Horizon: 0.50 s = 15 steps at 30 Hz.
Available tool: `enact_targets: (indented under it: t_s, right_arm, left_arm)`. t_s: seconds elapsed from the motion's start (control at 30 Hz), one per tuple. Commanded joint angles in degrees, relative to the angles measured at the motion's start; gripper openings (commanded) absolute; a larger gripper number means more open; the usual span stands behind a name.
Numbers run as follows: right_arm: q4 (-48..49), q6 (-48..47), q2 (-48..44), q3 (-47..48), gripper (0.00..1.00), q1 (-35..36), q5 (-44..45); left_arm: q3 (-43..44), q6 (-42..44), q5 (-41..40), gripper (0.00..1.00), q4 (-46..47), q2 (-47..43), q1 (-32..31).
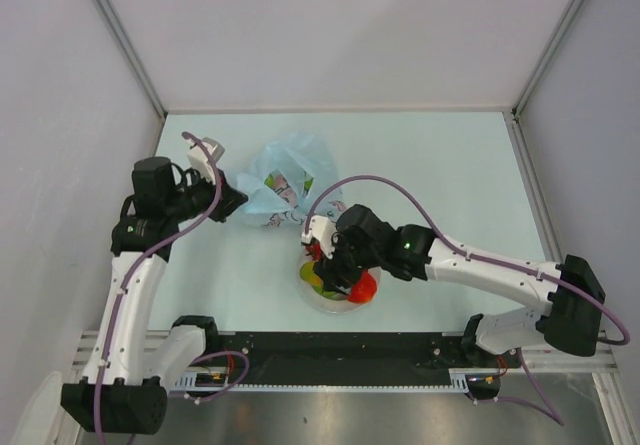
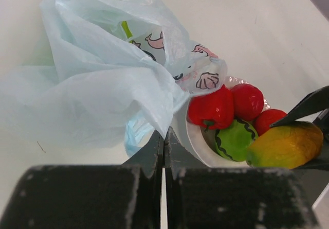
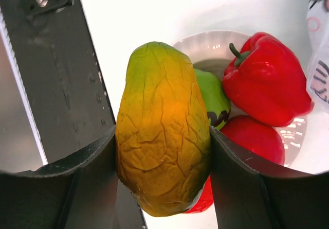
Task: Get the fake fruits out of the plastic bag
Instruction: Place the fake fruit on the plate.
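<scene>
Plastic bag [image 2: 103, 85], seeming flimsy and slippery: best gripping gathered folds. Left tool [image 2: 163, 136] pinching its edge; right tool [image 3: 162, 152] clamping mango [image 3: 162, 100] over bowl [image 3: 205, 41].

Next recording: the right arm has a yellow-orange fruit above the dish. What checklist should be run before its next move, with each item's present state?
1. Hold: the right gripper clamps the yellow-orange fruit, a jaw on each side: ok.
2. Position: that fruit hangs above the white dish, and the top view agrees: ok.
3. Free spot in the dish: the red pepper, green fruit and red fruit crowd it: cannot tell.
4. Bag anchor: the left gripper has its jaws shut on the plastic bag at its edge: ok.
5. Bag emptied: folds hide the inside: cannot tell.
</scene>
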Motion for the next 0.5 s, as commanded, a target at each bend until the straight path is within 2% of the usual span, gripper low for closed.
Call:
enact_targets:
  t_s: [0.0,0.07,0.17,0.3,0.47]
  right_arm:
    - [2.51,8.06,0.34,3.63,0.17,-0.24,8.84]
    - [0.66,8.41,0.61,4.61,0.16,-6.45,6.12]
    - [-2.24,7.02,-0.87,4.88,0.15,-11.22,4.35]
    - [-3.30,5.70,-4.57,4.00,0.22,-11.42,3.58]
    - [-0.67,1.22,-8.00,0.84,0.22,-8.08,1.90]
  left_arm:
    - [0.78,0.24,-0.62,0.00,-2.81,-4.49,0.29]
    - [0.87,1.91,-2.11,0.00,-4.65,-5.28,0.29]
    - [2.80,6.57,-4.39,0.00,-8.60,-5.73,0.81]
    - [5.79,10.00,-5.64,0.00,-12.83,-6.43,0.99]
    - [5.88,9.39,-5.28,0.00,-13.45,-8.10,1.17]
